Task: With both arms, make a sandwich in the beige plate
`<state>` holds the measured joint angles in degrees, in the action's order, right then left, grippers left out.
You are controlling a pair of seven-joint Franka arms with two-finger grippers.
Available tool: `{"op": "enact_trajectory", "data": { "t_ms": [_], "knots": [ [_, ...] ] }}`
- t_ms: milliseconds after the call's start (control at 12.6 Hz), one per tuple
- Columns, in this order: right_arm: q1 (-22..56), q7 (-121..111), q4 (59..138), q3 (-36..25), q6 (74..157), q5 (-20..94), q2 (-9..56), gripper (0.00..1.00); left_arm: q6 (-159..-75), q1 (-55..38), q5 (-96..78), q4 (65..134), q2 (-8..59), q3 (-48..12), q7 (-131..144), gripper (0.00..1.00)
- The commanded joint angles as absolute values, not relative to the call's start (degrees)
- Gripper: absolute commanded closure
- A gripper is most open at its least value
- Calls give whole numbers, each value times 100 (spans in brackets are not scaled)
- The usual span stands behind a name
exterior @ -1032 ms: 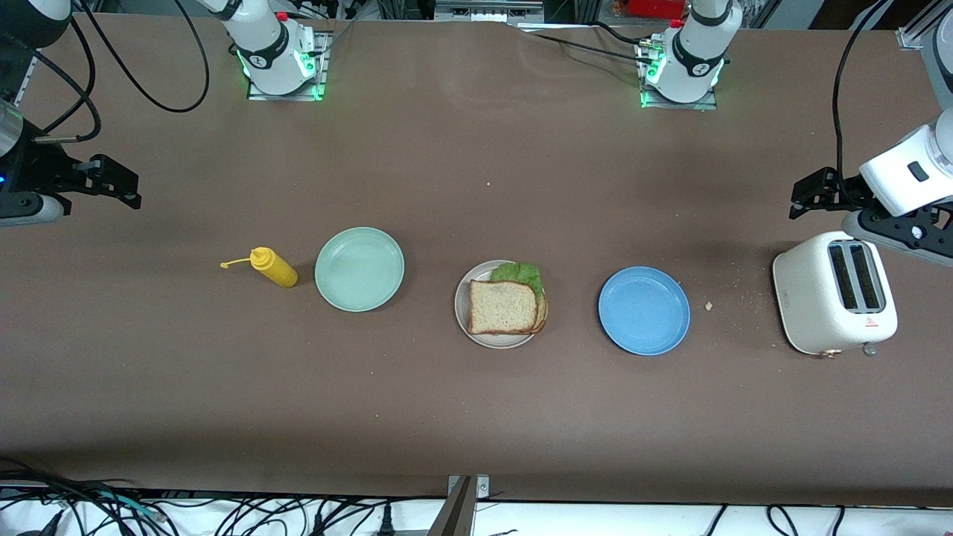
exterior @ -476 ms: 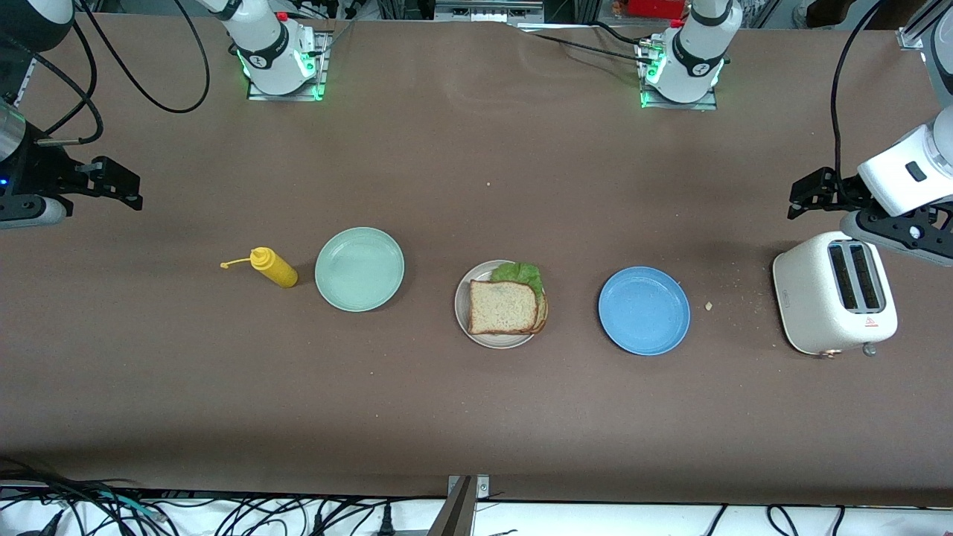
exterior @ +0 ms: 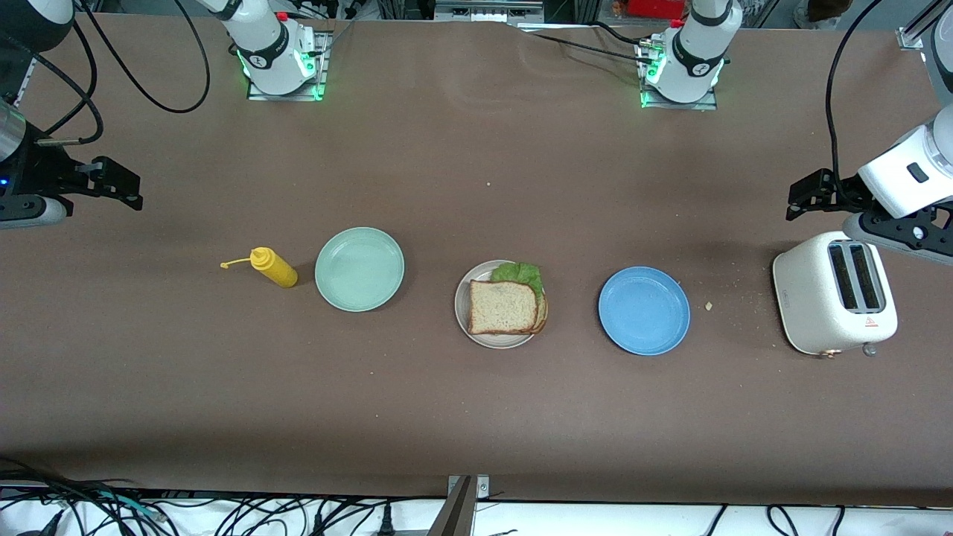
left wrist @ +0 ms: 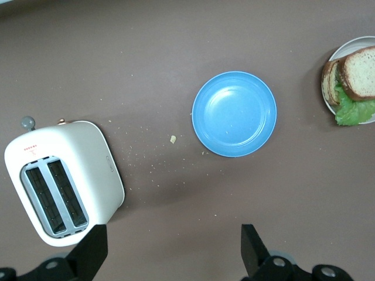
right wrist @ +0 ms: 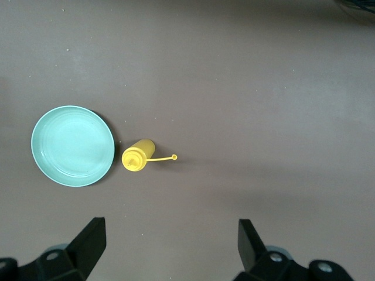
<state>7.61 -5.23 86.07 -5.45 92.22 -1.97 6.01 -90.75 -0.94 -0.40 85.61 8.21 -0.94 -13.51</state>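
I see the sandwich (exterior: 506,305) on the beige plate (exterior: 461,301) at mid-bench, top slice square on, lettuce (exterior: 521,272) poking out on the side toward the bases. The blue plate (exterior: 644,310) lies beside it toward the left arm's end, the mint plate (exterior: 359,269) toward the right arm's end, both bare. A yellow bottle (exterior: 274,268) stands upright just beside the mint plate. The toaster (exterior: 834,302) stands at the left arm's end, crumbs (exterior: 709,305) between it and the blue plate. My left end effector (left wrist: 174,252) hangs over bare bench beside the toaster, fingers spread, holding nothing. My right end effector (right wrist: 171,249) hangs over the bench's other end, fingers spread, holding nothing.
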Motion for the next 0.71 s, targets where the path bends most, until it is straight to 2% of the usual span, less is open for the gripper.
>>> {"op": "enact_trajectory", "data": {
  "t_ms": [0,635],
  "knots": [
    [764,-545,8534,-527,9167,-97,615,0,-8738,-70,-123,8481,730,-79,-1204,0],
    [817,-536,8534,-475,9036,26,536,0,-8771,-62,97,8701,413,-202,-668,0]
  ]
}}
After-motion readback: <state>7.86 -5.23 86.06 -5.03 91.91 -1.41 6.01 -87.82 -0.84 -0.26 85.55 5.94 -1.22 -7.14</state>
